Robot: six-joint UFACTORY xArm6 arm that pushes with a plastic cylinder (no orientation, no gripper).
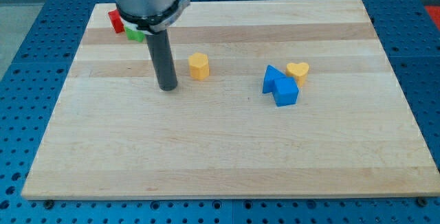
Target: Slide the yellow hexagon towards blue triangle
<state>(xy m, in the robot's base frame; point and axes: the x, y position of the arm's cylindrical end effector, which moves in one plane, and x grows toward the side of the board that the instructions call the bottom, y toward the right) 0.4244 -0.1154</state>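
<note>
Camera view: yellow hexagon (199,66) right of my tip (168,87)

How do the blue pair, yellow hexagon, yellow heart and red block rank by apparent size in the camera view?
1. Blue pair, two touching blocks, clearly largest.
2. Yellow hexagon and yellow heart: look alike, so unranked.
3. Red block shows smallest, but it is partly hidden by the arm and lies farther up, so unsure.

- My arm (146,1) runs off the view's top edge.
- It covers much of the red block (115,20) and green block (135,34); I cannot make out their shapes.
- The blue triangle (273,78) partly hides behind the blue block (286,91).
</note>
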